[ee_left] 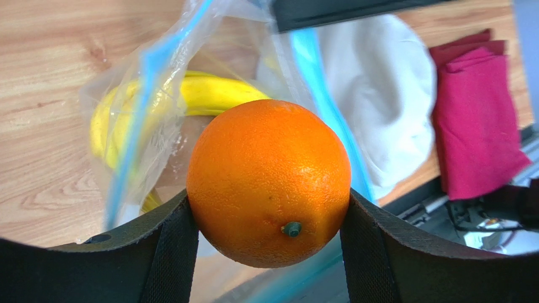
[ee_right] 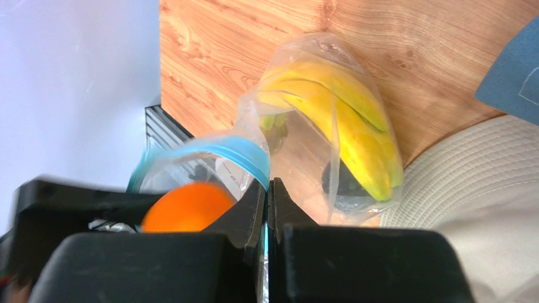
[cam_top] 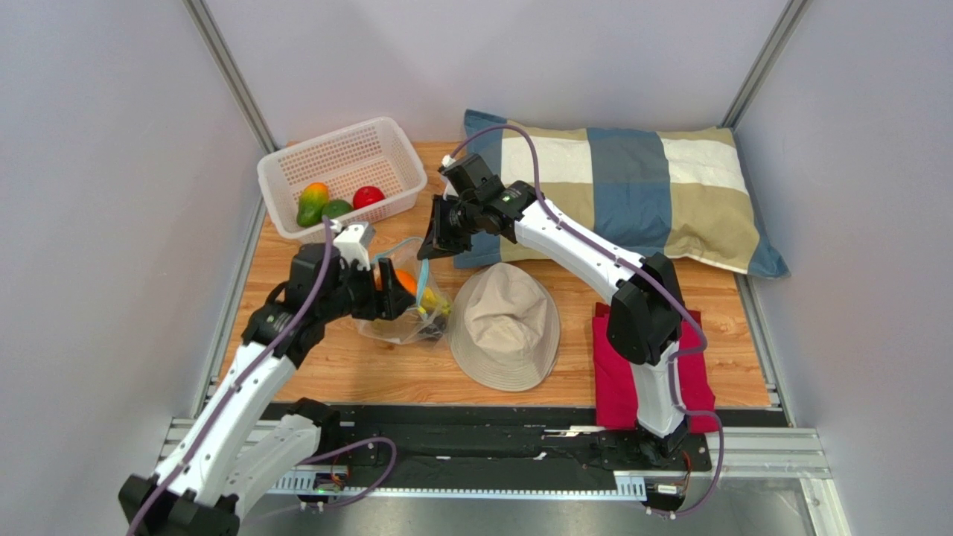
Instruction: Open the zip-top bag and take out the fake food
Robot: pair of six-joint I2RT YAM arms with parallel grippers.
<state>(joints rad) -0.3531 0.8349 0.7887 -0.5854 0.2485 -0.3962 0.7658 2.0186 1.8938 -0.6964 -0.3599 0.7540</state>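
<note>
Top external, L to R: white mesh basket in upper left of frame, w/ mango, green piece & red apple inside. Just below it, left jaws hold the orange, one jaw pressed on each side. In left wrist view the orange fills the centre, at the mouth of the zip-top bag, w/ blue zip strip running either side. Bag lies on counter at frame centre, bananas & a dark piece still inside. Right jaws, above the bag, are closed tight on its plastic edge by the zip strip. Beige hat is just right of bag, touching it. Plaid pillow upper right, red cloth lower right.
</note>
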